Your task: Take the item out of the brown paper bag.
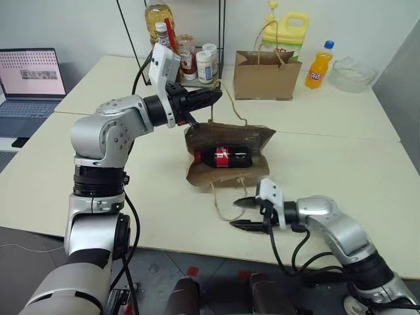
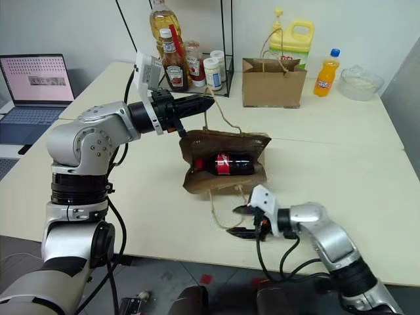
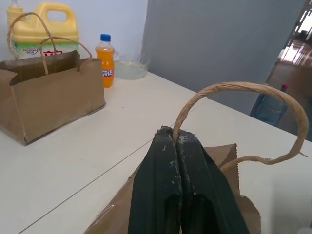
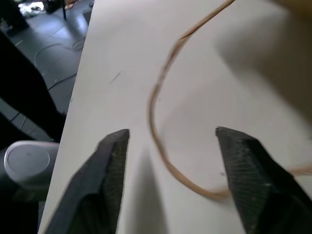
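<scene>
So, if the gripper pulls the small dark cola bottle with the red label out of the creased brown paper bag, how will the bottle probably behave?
The small dark cola bottle with the red label lies on its side, so it will likely roll once free. It looks full, so probably heavy for its size. Its smooth plastic may slip between the fingers. The creased brown paper bag looks floppy and may drag along.
</scene>
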Controlling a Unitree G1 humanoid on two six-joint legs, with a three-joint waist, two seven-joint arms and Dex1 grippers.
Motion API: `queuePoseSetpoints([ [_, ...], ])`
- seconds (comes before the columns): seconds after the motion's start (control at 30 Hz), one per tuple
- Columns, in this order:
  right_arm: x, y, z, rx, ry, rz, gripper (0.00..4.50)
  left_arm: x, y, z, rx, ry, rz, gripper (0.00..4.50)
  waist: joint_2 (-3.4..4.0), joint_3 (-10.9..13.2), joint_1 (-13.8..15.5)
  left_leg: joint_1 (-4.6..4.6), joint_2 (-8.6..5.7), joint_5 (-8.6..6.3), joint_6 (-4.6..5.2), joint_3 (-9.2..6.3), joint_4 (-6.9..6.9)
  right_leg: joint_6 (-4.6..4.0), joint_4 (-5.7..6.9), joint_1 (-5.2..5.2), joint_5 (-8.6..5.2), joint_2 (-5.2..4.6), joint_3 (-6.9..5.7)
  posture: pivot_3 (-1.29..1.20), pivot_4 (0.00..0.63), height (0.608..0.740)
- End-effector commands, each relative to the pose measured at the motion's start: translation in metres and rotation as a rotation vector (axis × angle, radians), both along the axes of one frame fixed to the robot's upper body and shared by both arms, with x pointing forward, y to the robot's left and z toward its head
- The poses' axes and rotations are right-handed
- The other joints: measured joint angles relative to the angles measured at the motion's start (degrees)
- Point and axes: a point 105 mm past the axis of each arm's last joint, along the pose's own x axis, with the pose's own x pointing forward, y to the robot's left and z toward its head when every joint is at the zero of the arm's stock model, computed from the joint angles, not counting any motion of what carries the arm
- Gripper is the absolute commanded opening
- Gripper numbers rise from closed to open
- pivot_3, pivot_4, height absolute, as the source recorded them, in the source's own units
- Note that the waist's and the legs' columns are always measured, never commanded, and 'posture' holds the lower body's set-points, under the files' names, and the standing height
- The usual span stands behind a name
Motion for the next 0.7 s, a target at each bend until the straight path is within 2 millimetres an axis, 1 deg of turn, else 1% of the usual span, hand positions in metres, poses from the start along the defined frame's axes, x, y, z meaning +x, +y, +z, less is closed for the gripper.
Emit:
queuePoseSetpoints([
  [0.03,-0.007,-0.009,0.03,0.061,-0.045,-0.043,4.47,-0.008,-0.002,0.012,-0.012,-0.046,-0.039,0.0,0.0,0.0,0.09,0.0,0.0,0.0,0.0,0.0,0.0,0.0,-0.02,0.0,0.0,0.0,0.0,0.0,0.15,0.74],
  [0.13,-0.014,-0.024,0.039,0.044,-0.051,-0.081,4.47,-0.009,-0.003,0.011,-0.011,-0.043,-0.049,0.0,-0.01,0.01,0.41,-0.03,-0.01,-0.01,0.0,0.01,0.0,0.0,-0.05,0.0,0.0,-0.01,0.01,0.0,0.15,0.74],
  [0.2,-0.014,-0.028,0.044,0.04,-0.065,-0.105,4.47,-0.008,-0.003,0.011,-0.012,-0.042,-0.052,0.0,-0.03,0.02,0.46,-0.03,-0.01,-0.01,0.01,0.02,0.0,0.0,-0.08,0.0,0.0,0.0,0.01,0.0,0.15,0.74],
  [0.27,-0.01,-0.026,0.055,0.065,-0.093,-0.124,4.47,-0.008,-0.004,0.011,-0.014,-0.042,-0.055,0.0,-0.04,0.03,0.44,-0.02,-0.01,-0.01,0.01,0.03,0.0,0.0,-0.07,0.0,0.0,0.0,0.03,0.0,0.15,0.74],
  [0.33,-0.004,-0.017,0.069,0.125,-0.122,-0.128,4.47,-0.007,-0.004,0.011,-0.014,-0.043,-0.057,0.0,-0.04,0.03,0.33,-0.01,0.0,-0.01,0.01,0.04,0.0,0.0,-0.06,-0.01,0.0,0.01,0.05,0.0,0.15,0.74],
  [0.37,-0.003,-0.011,0.075,0.158,-0.125,-0.121,4.12,-0.007,-0.005,0.012,-0.014,-0.043,-0.058,0.0,-0.04,0.03,0.29,-0.01,0.0,-0.01,0.01,0.06,0.0,0.0,-0.05,-0.02,0.0,0.01,0.06,0.0,0.15,0.74],
  [0.4,-0.001,-0.003,0.081,0.187,-0.134,-0.112,3.9,-0.006,-0.005,0.012,-0.014,-0.044,-0.06,0.0,-0.04,0.03,0.28,-0.01,0.0,-0.01,0.01,0.07,-0.01,0.0,-0.04,-0.03,0.0,0.01,0.08,0.0,0.15,0.74],
  [0.57,0.009,0.036,0.107,0.387,-0.062,-0.056,2.05,-0.005,-0.006,0.015,-0.014,-0.051,-0.065,0.0,-0.05,0.05,0.43,-0.02,0.01,0.0,0.0,0.04,-0.04,0.0,-0.05,-0.05,0.0,0.0,0.04,0.0,0.15,0.74],
  [0.63,0.015,0.047,0.107,0.414,-0.04,-0.049,1.33,-0.004,-0.007,0.014,-0.014,-0.051,-0.066,0.0,-0.05,0.05,0.53,-0.04,0.0,0.0,0.0,0.03,-0.04,-0.01,-0.05,-0.07,0.0,0.0,0.03,0.0,0.15,0.74],
  [0.7,0.022,0.058,0.101,0.419,-0.02,-0.04,0.52,-0.004,-0.008,0.013,-0.013,-0.052,-0.067,0.0,-0.05,0.05,0.63,-0.07,0.0,0.0,0.0,0.02,-0.04,-0.01,-0.06,-0.08,0.01,-0.01,0.01,0.0,0.15,0.74],
])
